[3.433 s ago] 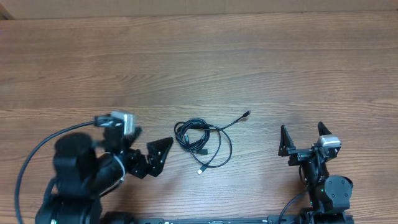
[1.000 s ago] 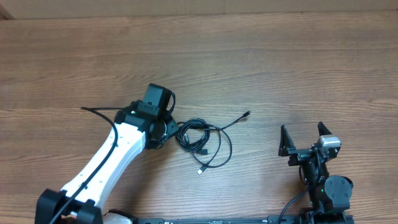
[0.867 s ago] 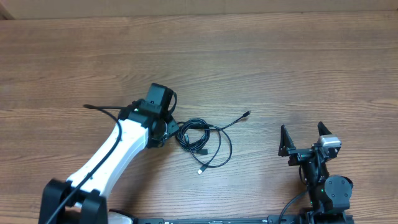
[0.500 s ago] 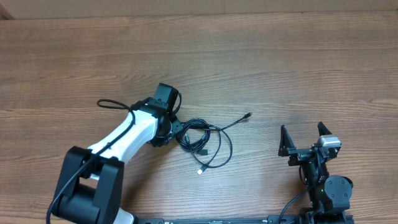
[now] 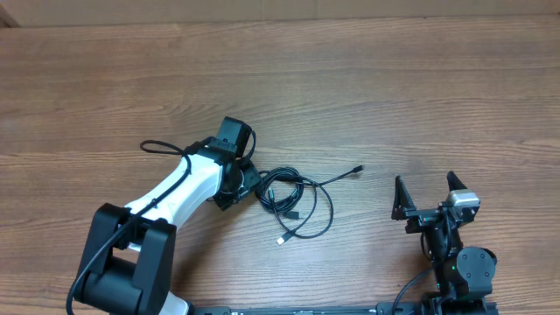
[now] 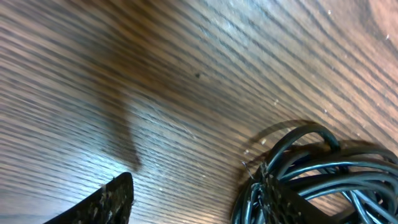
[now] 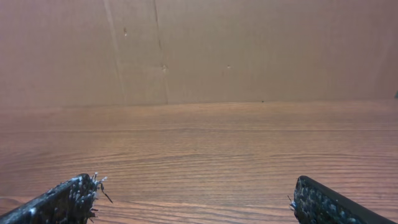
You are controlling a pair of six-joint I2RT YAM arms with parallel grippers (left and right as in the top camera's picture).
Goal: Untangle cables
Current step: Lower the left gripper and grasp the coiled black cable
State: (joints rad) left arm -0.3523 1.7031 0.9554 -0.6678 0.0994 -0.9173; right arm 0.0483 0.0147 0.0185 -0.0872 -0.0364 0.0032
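At the left edge of the cables (image 5: 293, 199), I am holding the left gripper (image 5: 248, 184) low over the table (image 5: 394, 87), with its jaws standing apart. The wrist view is showing bare wood between one finger (image 6: 115, 199) and the tight coil, so nothing is being clamped. One loose end (image 5: 357, 168) is trailing off to the right of the bunch, and another (image 5: 280, 239) is lying on its near side. Well to the right of the cables, the right gripper (image 5: 425, 184) is waiting wide open and empty. I am judging these cords light, limp and springy, likelier to slide as a clump than to lift cleanly. So I am favouring a pinch on the coil's edge rather than on a loose end.
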